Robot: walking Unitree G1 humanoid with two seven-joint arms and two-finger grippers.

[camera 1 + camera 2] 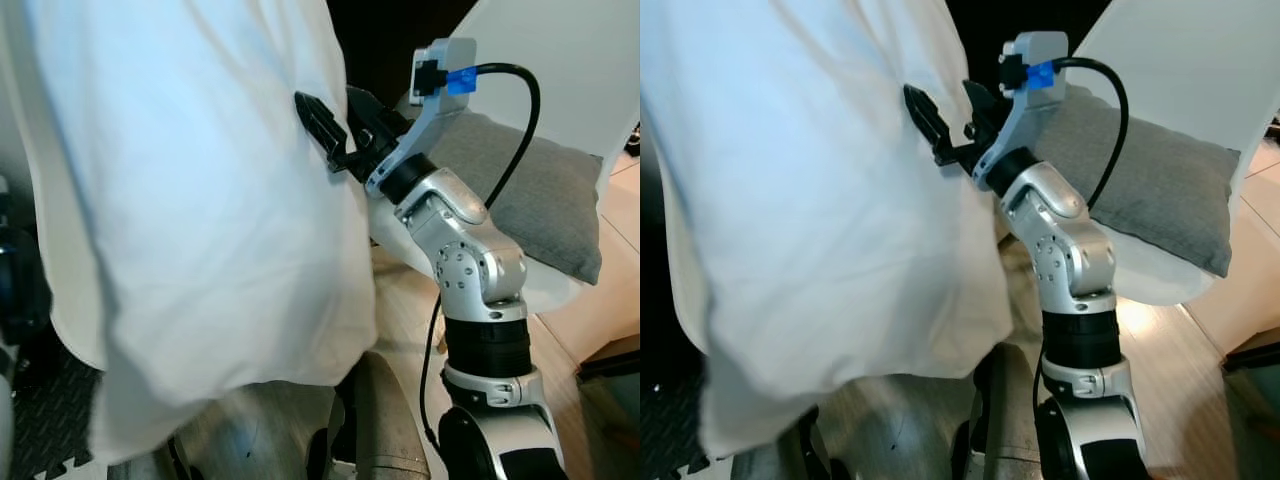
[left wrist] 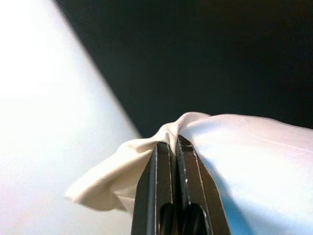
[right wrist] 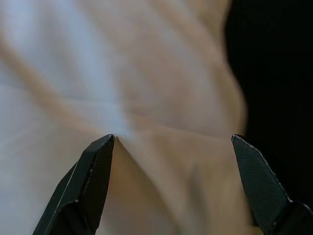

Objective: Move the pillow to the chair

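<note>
A large white pillow (image 1: 190, 200) hangs in front of me and covers the left and middle of the head views. In the left wrist view my left gripper (image 2: 174, 144) is shut on a bunched corner of the pillow (image 2: 146, 147). My right gripper (image 1: 335, 110) is raised beside the pillow's right side, open, with one fingertip against the fabric (image 3: 161, 98). Behind the right arm stands a white chair (image 1: 560, 70) with a grey cushion (image 1: 540, 190) on its seat.
Pale wooden floor (image 1: 600, 330) lies under the chair on the right. A black foam mat (image 1: 40, 420) shows at the lower left. A dark object (image 1: 610, 370) sits at the right edge.
</note>
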